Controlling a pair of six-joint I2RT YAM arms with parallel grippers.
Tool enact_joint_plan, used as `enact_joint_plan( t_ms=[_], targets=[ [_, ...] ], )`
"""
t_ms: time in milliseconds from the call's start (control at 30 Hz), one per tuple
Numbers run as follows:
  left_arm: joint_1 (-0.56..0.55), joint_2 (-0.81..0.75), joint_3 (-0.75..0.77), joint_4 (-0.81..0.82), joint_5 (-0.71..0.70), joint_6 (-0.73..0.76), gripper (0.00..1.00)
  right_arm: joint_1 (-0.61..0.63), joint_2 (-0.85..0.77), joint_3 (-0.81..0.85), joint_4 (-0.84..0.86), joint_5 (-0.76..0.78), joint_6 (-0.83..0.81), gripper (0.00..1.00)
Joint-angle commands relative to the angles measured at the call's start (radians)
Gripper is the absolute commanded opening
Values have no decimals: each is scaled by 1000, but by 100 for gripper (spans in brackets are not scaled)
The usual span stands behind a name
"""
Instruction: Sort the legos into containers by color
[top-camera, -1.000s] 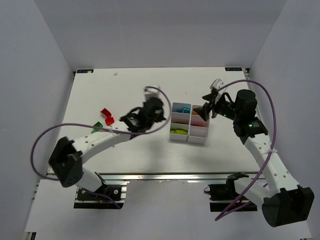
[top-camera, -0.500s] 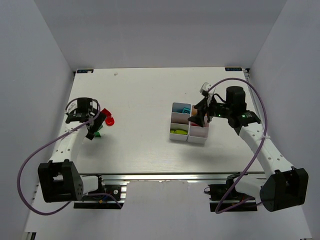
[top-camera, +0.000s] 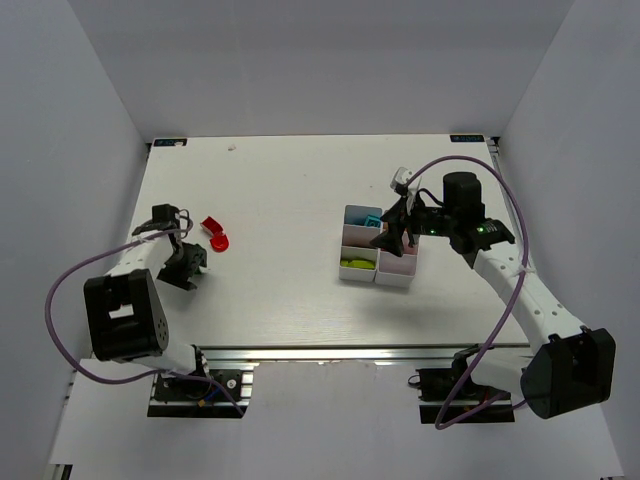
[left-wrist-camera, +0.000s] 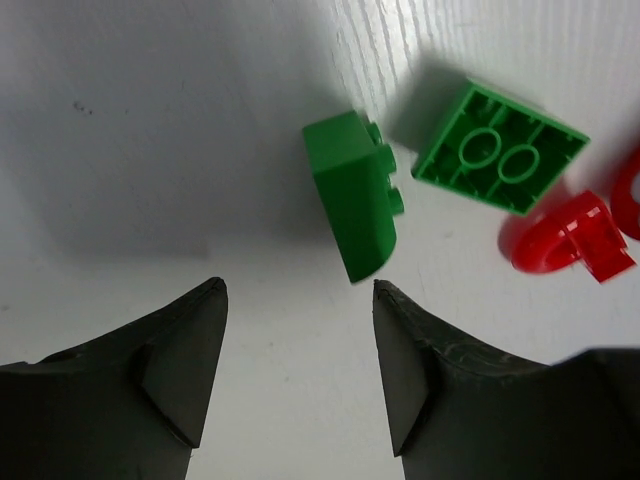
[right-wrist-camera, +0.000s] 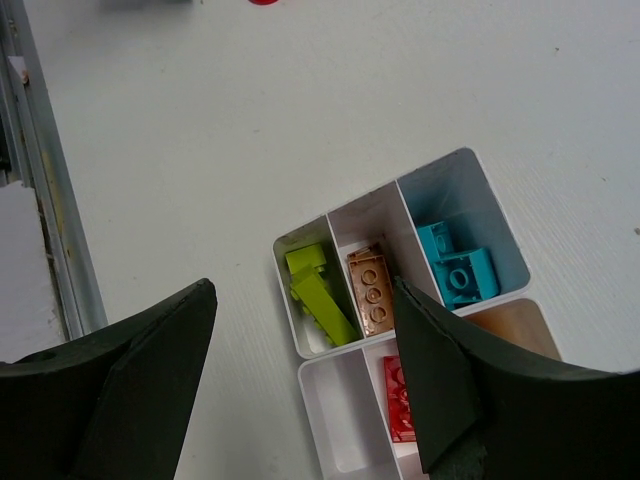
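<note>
My left gripper (left-wrist-camera: 297, 287) is open and empty, low over the far left of the table (top-camera: 180, 262). Just beyond its fingertips a green lego (left-wrist-camera: 355, 195) lies on its side. Another green lego (left-wrist-camera: 500, 148) lies upside down beside it, with red pieces (left-wrist-camera: 570, 235) to the right. A red lego (top-camera: 215, 233) also shows from above. My right gripper (right-wrist-camera: 302, 290) hangs open and empty above the containers (right-wrist-camera: 345, 350), near their right side (top-camera: 392, 232). The bins (top-camera: 362, 250) hold lime green legos (right-wrist-camera: 320, 290), a brownish orange one (right-wrist-camera: 370, 290), cyan ones (right-wrist-camera: 460, 265) and a red one (right-wrist-camera: 400, 400).
One front bin (right-wrist-camera: 350, 430) holds nothing. An aluminium rail (top-camera: 340, 355) runs along the table's near edge with both arm bases on it. White walls close the left, right and back sides.
My left arm swung from beside the containers to the far left and came down over the green legos, its jaws now open. My right gripper shifted slightly left over the bins.
</note>
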Motion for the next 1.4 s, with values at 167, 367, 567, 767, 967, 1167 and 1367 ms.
enact_joint_plan(
  t_ms=[167, 367, 567, 767, 967, 1167, 1367],
  targets=[
    [22, 109, 72, 74, -2, 18, 70, 5, 11, 44, 11, -1, -12, 76],
    [39, 154, 75, 93, -13, 24, 70, 4, 11, 43, 10, -1, -13, 76],
    [68, 181, 114, 77, -56, 42, 66, 5, 15, 49, 1, 1, -24, 76],
    [73, 209, 151, 57, -62, 61, 38, 5, 11, 44, 1, -2, -21, 76],
    [71, 94, 81, 54, -12, 68, 6, 5, 2, 41, -4, 4, -26, 76],
    [-51, -201, -13, 56, 152, 101, 0, 5, -8, 43, 2, 30, -27, 76],
    [-444, -329, -31, 410, 405, 81, 0, 4, -80, -8, 203, 230, 97, 37]
  ],
)
